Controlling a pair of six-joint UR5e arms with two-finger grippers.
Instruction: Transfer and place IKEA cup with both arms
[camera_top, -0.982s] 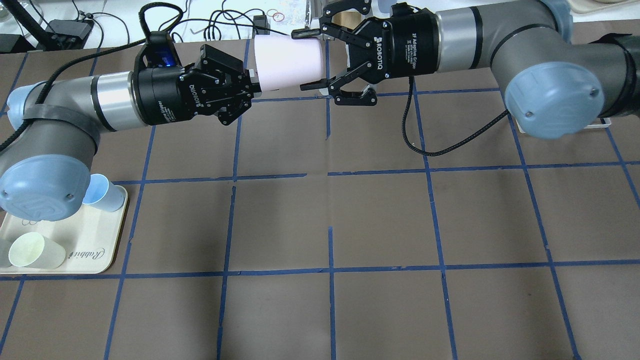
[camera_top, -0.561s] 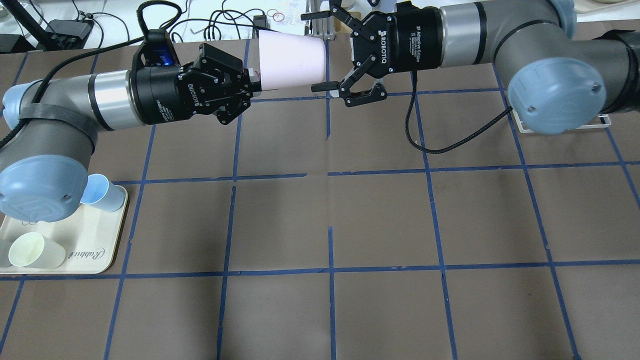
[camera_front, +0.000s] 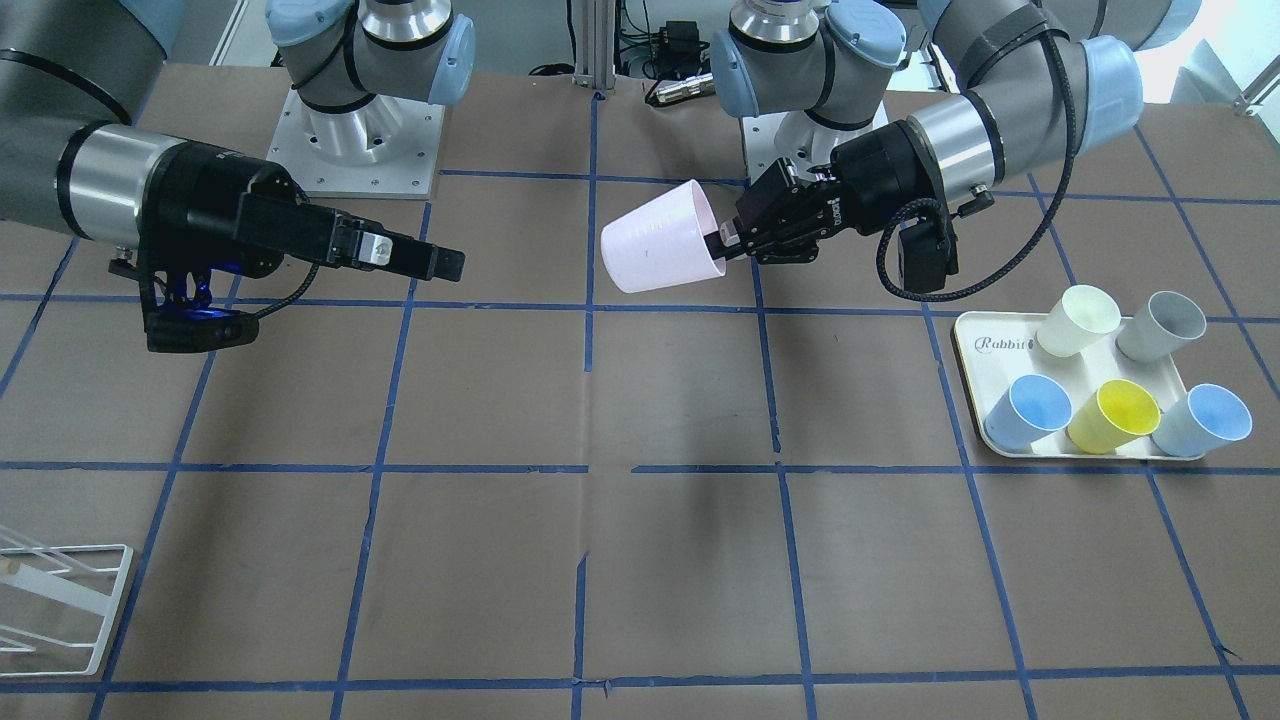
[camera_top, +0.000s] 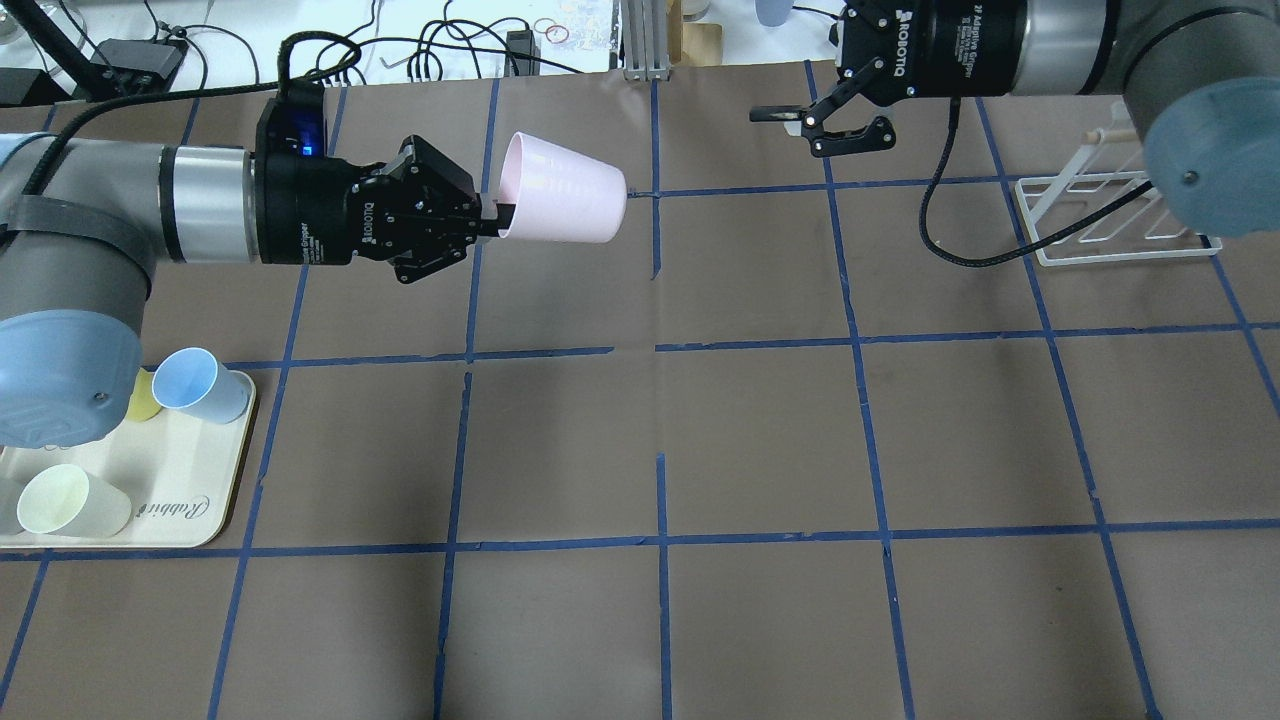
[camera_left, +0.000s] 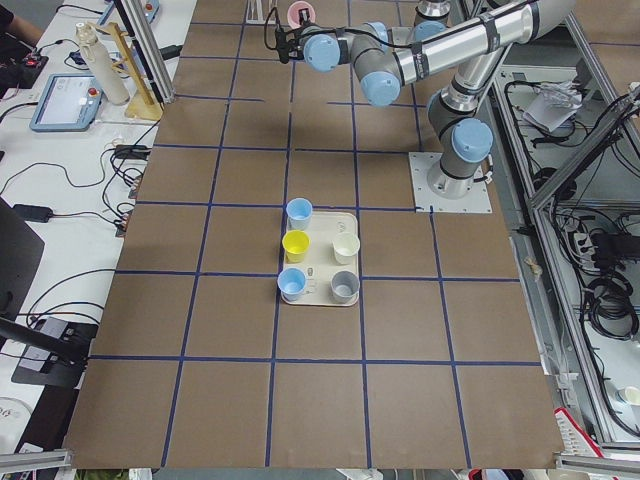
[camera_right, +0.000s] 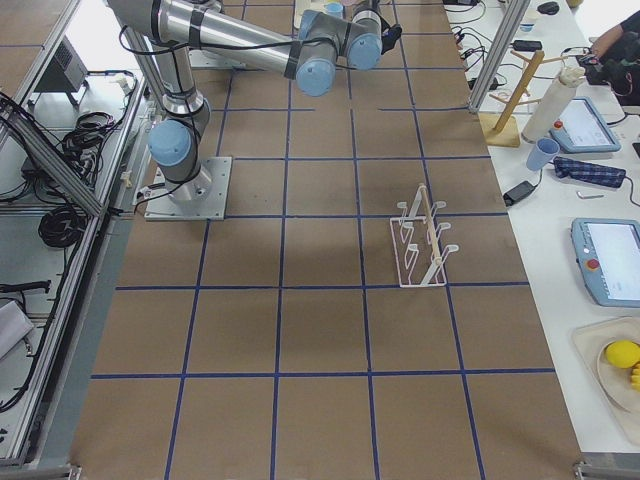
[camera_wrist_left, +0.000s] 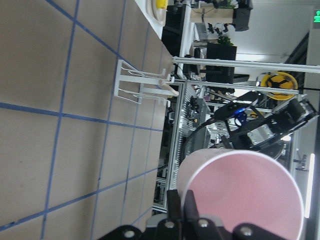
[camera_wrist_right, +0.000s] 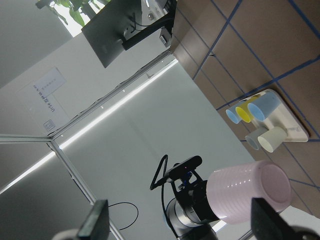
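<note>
- The left gripper (camera_top: 498, 220) is clamping the IKEA cup (camera_top: 560, 200) by its rim. One finger appears to be inside the mouth and one outside, so the whole tapered body is staying bare.
- The cup is hanging in the air above the far middle of the table (camera_top: 760, 430). It is lying nearly level, with its mouth toward the left wrist and its closed base pointing toward the right arm. Judging by the task, it has just been taken over from the right gripper.
- The right gripper (camera_top: 790, 128) is hovering near the table's far edge, well apart from the cup, with its jaws spread wide. In the right wrist view the two fingers are sitting at opposite lower corners with the cup's base between them but far off, so it is aimed at the cup and gripping nothing.
- The tray (camera_front: 965, 340) with the cream, grey, yellow and two blue cups is sitting on the left arm's side, and the white wire rack (camera_top: 1100, 215) on the right arm's side. That split is likely the reason the cup is travelling through two grippers rather than one.
- The hand-over itself is already made — the left gripper alone is carrying the cup's weight.
</note>
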